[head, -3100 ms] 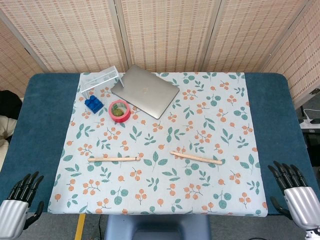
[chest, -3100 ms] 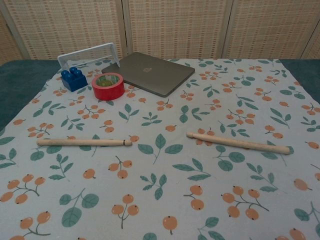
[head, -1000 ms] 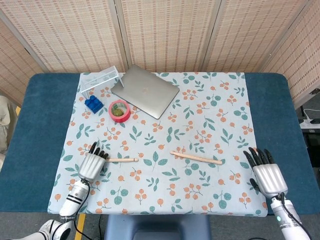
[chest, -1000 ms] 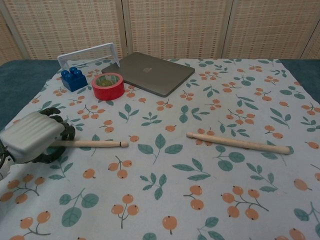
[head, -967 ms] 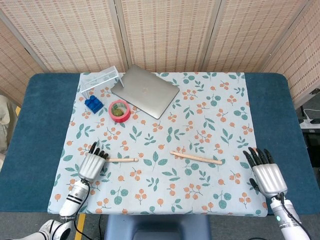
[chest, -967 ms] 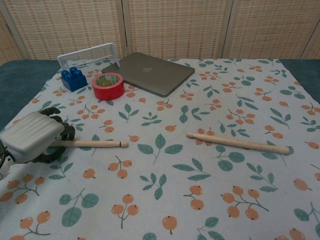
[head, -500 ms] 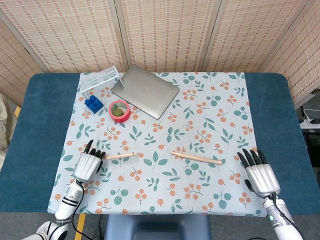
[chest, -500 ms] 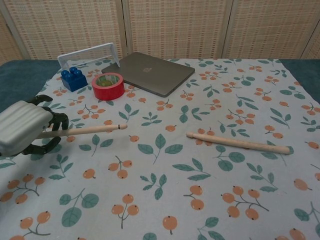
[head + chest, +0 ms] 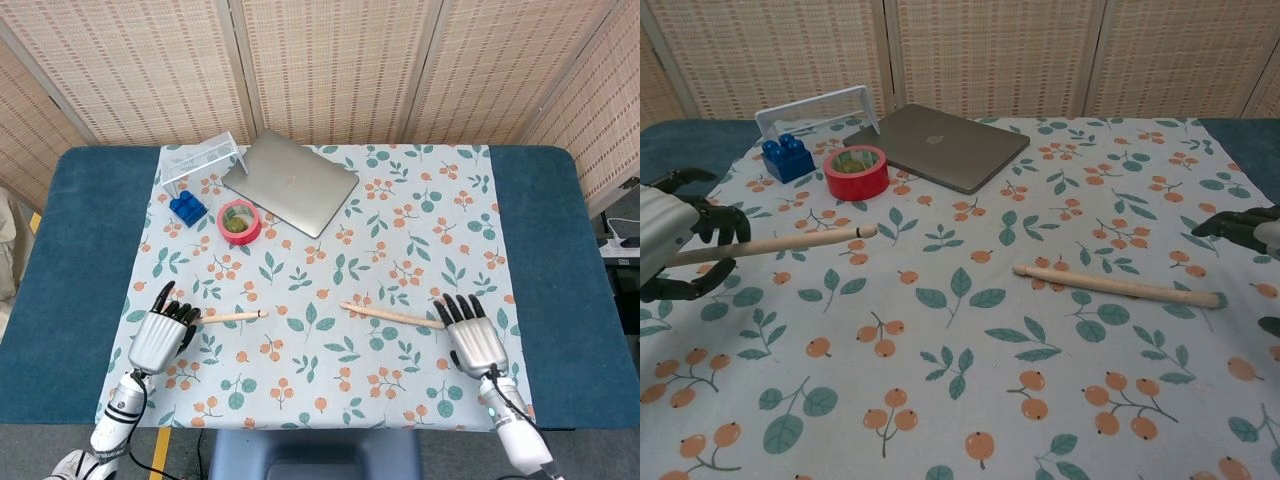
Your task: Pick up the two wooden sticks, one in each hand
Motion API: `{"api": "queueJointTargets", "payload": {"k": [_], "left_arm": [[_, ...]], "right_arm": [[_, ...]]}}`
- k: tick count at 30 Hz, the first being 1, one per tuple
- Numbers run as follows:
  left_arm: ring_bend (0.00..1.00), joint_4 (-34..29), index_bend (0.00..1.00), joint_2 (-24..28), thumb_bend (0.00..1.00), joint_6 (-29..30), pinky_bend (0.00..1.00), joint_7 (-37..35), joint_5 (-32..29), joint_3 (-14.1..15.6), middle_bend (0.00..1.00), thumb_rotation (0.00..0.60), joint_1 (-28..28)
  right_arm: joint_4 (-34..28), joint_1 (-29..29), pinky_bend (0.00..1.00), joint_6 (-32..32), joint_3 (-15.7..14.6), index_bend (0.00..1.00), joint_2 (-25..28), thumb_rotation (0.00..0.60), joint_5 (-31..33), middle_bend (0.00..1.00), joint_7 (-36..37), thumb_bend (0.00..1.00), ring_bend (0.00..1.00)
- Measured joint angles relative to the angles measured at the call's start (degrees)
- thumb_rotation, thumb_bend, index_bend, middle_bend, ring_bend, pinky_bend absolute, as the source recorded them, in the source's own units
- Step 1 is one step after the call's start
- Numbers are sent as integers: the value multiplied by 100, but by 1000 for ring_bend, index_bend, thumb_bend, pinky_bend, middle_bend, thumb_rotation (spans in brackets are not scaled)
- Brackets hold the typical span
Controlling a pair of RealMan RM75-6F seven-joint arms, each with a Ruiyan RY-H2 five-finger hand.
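My left hand [image 9: 160, 335] grips the left wooden stick [image 9: 230, 316] at its left end. In the chest view the left stick [image 9: 780, 243] is off the cloth, its free tip tilted up to the right, and the left hand [image 9: 665, 248] is curled around it. The right wooden stick [image 9: 392, 315] lies flat on the floral cloth. My right hand [image 9: 472, 338] hovers by its right end with fingers spread, holding nothing. Only the fingertips [image 9: 1240, 224] of that hand show at the chest view's right edge, past the right stick [image 9: 1115, 284].
At the back left of the floral cloth [image 9: 330, 390] sit a closed grey laptop [image 9: 290, 183], a red tape roll [image 9: 239, 221], a blue toy brick [image 9: 187, 207] and a white wire rack [image 9: 203, 158]. Blue table surface [image 9: 70, 250] flanks the cloth.
My left hand has raised the left stick off the cloth and drawn it leftward. My right hand has moved left, from the cloth's right edge to the right stick's end.
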Motion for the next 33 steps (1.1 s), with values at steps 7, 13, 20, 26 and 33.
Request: {"api": "queueJointTargets", "payload": {"k": [7,13,20,26,33], "left_arm": [[499,-85,826,149,511,89,154,45,9,36,878,600,64],[506,-86,827,215,527,118,154,-16,12,42,879,600,69],[512,71,827,178,527,168,154,-97,24,48,879,600,71],[512,127,827,168,527,149,152,-123,20,61,880,600,65],[512,177,827,167,527,134,149,-147,4,68,880,600,65]], "right_arm": [[563,502,0,93,286,219,-818,600,777,68,-626,262,0],[997,778,4,167,329,290,-1234,600,1013,136,-800,262,2],[1325,949,23,202,251,347,-1509,600,1155,191,-867,262,30],[1488,1045,41,216,156,409,-1649,600,1196,235,-860,263,73],[1573,1084,53,308,71,541,-1723,600,1175,331,-850,264,163]]}}
